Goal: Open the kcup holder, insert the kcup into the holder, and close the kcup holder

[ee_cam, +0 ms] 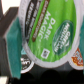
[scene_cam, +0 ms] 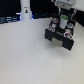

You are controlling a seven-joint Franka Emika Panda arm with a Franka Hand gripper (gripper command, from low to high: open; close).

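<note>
- The gripper [scene_cam: 63, 18] hangs over the back of the black pod holder [scene_cam: 61, 34] at the exterior view's upper right.
- The wrist view shows its fingers [ee_cam: 14, 47] clamped on the green pod [ee_cam: 50, 32].
- Other pods [scene_cam: 55, 21] sit in the holder.
- A white post [scene_cam: 25, 10] stands well apart behind the table [scene_cam: 30, 57].

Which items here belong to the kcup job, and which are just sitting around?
Job:
- black boxy kcup holder
- green-lidded kcup
- gripper

Bystanders:
- white tall post
- white table
</note>
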